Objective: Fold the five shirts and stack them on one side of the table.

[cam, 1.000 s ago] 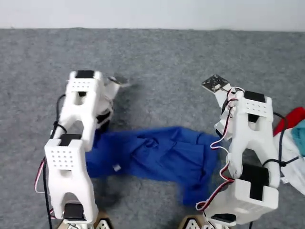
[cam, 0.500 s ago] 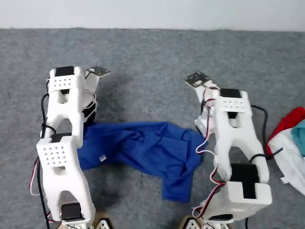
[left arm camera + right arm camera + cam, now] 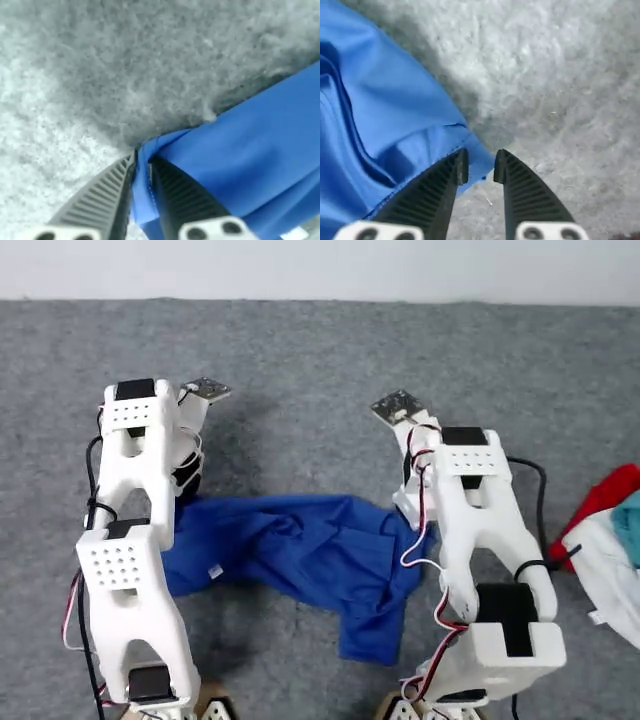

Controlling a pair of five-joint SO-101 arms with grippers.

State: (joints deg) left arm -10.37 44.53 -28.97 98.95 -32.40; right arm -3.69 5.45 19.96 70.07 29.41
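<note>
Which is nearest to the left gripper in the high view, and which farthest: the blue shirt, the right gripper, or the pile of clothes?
1. blue shirt: its left end is pinched in the left gripper.
2. right gripper: at the shirt's opposite, right end.
3. pile of clothes: far right, well beyond the shirt.

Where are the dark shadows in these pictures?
High view: a soft shadow lies on the grey table just beside the left arm. Left wrist view: a dark band runs on the table along the edge of the blue shirt. Right wrist view: the same kind of shadow hugs the shirt's edge.
</note>
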